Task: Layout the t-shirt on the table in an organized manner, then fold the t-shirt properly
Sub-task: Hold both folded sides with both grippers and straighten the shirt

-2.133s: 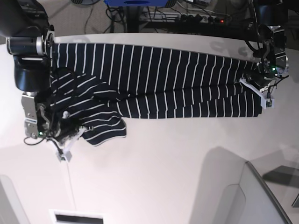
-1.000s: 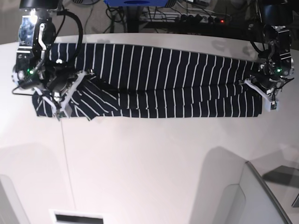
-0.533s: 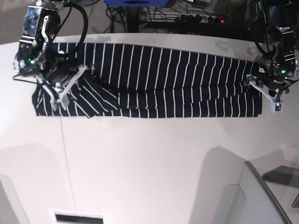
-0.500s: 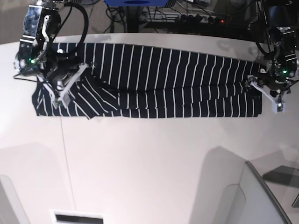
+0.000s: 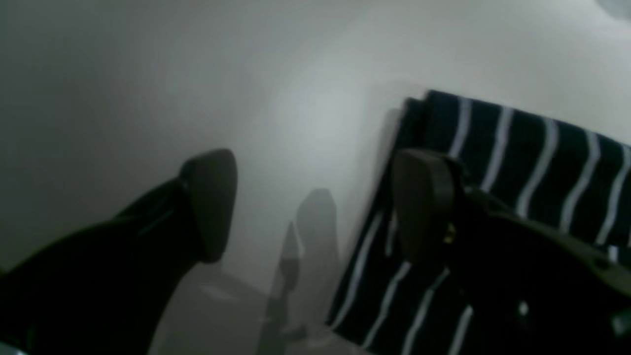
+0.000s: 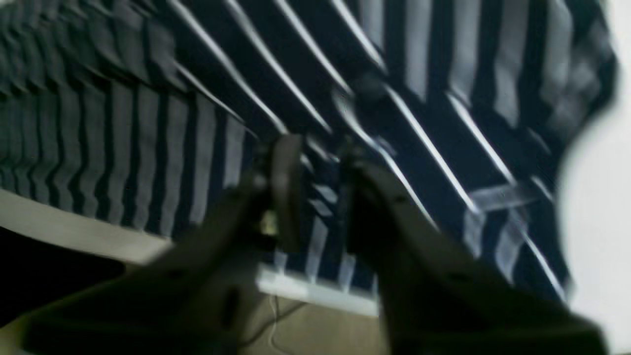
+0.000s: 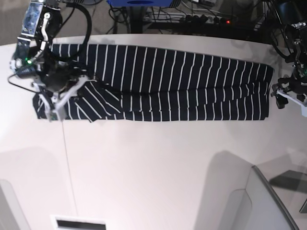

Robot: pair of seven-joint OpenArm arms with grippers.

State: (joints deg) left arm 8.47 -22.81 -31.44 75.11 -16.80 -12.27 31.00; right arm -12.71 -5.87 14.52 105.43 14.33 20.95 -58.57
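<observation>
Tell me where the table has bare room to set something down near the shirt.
The widest bare patch of the table runs from the t-shirt's near edge to the bottom of the base view. Smaller strips lie beyond each end. It is crowded at the ends themselves: the right gripper is over the folded sleeve, and the open left gripper is beside the hem.

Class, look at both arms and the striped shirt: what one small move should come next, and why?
Probably bring the left pincer onto the t-shirt. The shirt lies in a long folded band on the table, and the left pincer is already open beside its end.
</observation>
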